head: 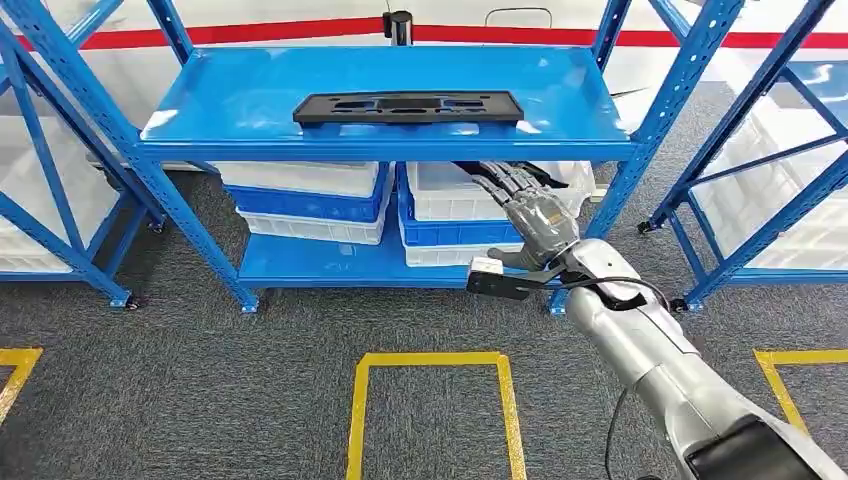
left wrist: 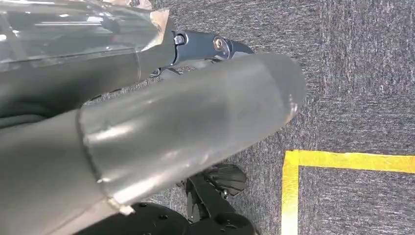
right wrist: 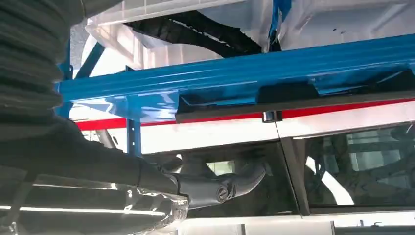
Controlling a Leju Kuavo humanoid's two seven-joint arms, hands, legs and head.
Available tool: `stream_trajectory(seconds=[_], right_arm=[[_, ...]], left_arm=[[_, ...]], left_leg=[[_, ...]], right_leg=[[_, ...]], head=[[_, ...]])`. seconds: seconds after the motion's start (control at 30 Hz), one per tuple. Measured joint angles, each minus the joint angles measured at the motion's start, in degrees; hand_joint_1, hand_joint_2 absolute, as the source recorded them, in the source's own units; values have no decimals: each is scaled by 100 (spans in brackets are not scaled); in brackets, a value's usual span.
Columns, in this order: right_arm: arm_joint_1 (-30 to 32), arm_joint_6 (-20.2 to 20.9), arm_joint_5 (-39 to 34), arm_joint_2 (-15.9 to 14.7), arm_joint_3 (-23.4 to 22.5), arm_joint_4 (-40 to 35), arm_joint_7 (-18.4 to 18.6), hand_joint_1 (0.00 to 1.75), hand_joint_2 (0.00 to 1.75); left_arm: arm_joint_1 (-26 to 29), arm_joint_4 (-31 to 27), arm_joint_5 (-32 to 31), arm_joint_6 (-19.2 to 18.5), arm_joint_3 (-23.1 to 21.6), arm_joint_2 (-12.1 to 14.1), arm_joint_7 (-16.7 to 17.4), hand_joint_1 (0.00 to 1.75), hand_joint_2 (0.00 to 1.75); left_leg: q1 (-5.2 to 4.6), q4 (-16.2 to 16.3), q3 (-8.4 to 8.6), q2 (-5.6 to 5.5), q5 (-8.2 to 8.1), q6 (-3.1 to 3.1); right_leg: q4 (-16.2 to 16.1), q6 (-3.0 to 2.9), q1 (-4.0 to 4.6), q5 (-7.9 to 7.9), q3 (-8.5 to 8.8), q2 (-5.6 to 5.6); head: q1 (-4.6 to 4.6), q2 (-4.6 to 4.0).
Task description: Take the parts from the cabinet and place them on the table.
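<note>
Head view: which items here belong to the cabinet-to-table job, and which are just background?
Job items:
- flat black plastic part on the blue metal cabinet shelf
- right hand, raised below that shelf

Background:
- white and blue stacked plastic bins
- yellow floor tape outline

blue shelf (head: 230,100) | top: black part (head: 408,107) | bottom: bins (head: 310,200)

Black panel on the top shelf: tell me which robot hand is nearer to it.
Right. The right robot hand reaches forward just below the shelf edge under the black panel. The left robot hand hangs low over the carpet, away from the shelf.
</note>
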Motion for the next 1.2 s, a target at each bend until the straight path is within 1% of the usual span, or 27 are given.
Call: stream_trajectory(seconds=[0.43,0.6,0.73,0.77,0.83,0.87,0.9,0.93,0.97,1.0,1.03,1.07,1.1,1.13,1.17,1.2], right_arm=[[45,0,48,166,42,182,-59,0,175],[45,0,61,212,55,206,-57,0,175],[47,0,70,234,59,219,-33,0,175],[47,0,76,236,59,223,-26,0,175],[46,-2,94,243,59,225,-13,0,175],[38,-7,109,245,50,223,-13,0,175],[38,-11,113,236,44,225,-4,0,175],[23,-11,113,229,37,225,2,0,175],[19,-13,113,234,37,225,2,0,175],[37,-13,116,227,39,230,2,0,175],[65,-13,116,218,39,236,2,0,175],[89,-13,114,208,39,241,7,0,175],[100,-13,116,194,37,243,9,0,175],[100,-13,116,186,37,243,9,0,175],[99,-13,116,182,35,243,9,0,175],[102,-13,116,177,37,247,9,0,175]], left_arm=[[-8,0,24,76,7,2,-61,0,0],[-8,0,57,65,50,9,-92,0,0],[-8,0,68,59,76,20,-98,0,0],[-8,0,68,59,83,22,-98,0,0],[-14,0,68,61,87,26,-98,0,0],[-26,-2,70,63,90,24,-98,0,0],[-26,-2,70,63,90,20,-98,0,0],[-31,-2,70,63,92,17,-100,0,0],[-31,-2,70,63,92,22,-100,0,0],[-30,-2,70,57,94,20,-98,0,0],[-29,-2,70,57,94,17,-100,0,0],[-28,-2,79,57,94,17,-100,0,0],[-26,-2,79,57,96,20,-100,0,0],[-25,-2,79,57,98,17,-98,0,0],[-25,-2,81,57,101,17,-98,0,0],[-25,-2,81,57,103,22,-100,0,0]], left_leg=[[0,0,0,0,0,0],[-17,14,-2,-2,-3,4],[-37,33,-15,-6,-7,13],[-44,36,-18,-7,-4,22],[-58,9,-29,-6,16,62],[-20,-112,26,6,96,143],[25,-188,113,41,143,168],[44,-232,119,32,182,213],[51,-237,112,33,181,212],[57,-237,113,39,175,206],[68,-237,116,36,159,192],[91,-235,133,19,137,160],[123,-232,170,4,104,122],[158,-230,224,-12,55,71],[194,-223,298,-22,-12,13],[197,-211,326,-22,-88,-57]], right_leg=[[0,0,0,0,0,0],[-5,6,-27,5,0,-1],[-10,32,-53,21,-1,0],[-15,46,-59,29,-1,0],[-68,90,-67,56,5,3],[-88,119,-8,63,17,5],[-21,118,-43,37,-74,-14],[276,104,-35,-75,-223,-8],[694,108,-38,-187,-450,-10],[1178,122,-69,-310,-726,-12],[1560,149,-96,-376,-972,-13],[1710,201,-122,-335,-1140,-14],[1535,276,-156,-163,-1132,-16],[1108,372,-188,115,-989,-24],[580,471,-227,420,-788,-46],[129,544,-273,618,-651,-98]], head=[[0,0],[-2,0],[-2,0],[-2,0],[-4,0],[0,0],[4,0],[18,0],[28,0],[24,0],[24,0],[26,0],[26,0],[28,0],[28,0],[44,0]])
